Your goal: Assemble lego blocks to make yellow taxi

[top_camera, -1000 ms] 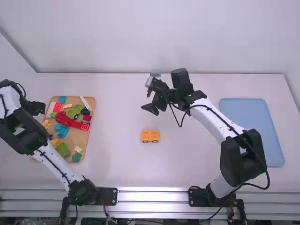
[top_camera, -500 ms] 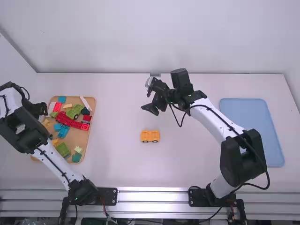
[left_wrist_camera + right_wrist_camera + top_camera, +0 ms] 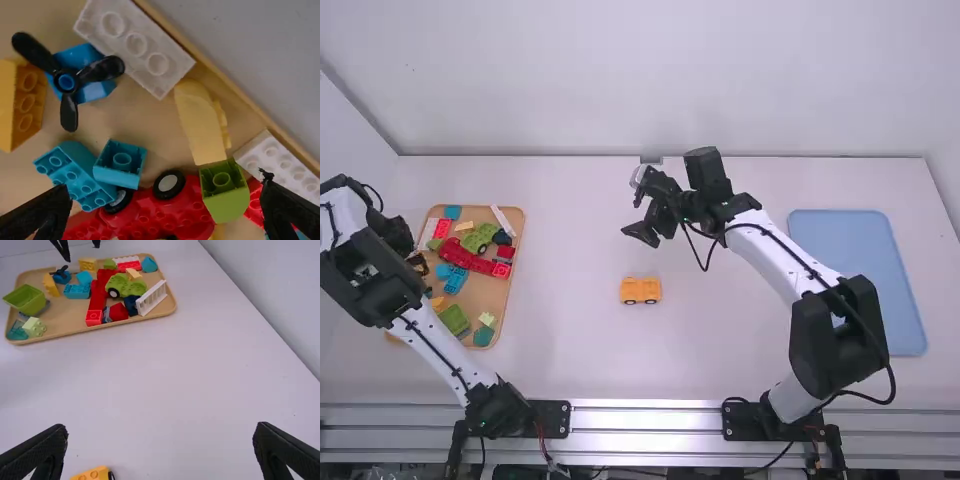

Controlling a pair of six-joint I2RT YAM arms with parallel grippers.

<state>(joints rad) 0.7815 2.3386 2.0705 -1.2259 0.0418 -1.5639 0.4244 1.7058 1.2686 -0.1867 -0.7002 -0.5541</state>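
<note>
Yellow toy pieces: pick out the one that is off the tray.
It's the yellow car on the white table, black wheels showing beneath; the other yellow pieces lie on the wooden tray.

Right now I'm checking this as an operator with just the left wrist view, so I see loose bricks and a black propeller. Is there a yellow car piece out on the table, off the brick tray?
Observer: Yes, a yellow piece on wheels stands near the middle of the table.
Operator: Is the right gripper holding it?
Observer: No, that gripper is open, with nothing between its fingers.
Operator: Is there another tray anywhere?
Observer: Yes, a light blue tray lies at the right side of the table.
</note>
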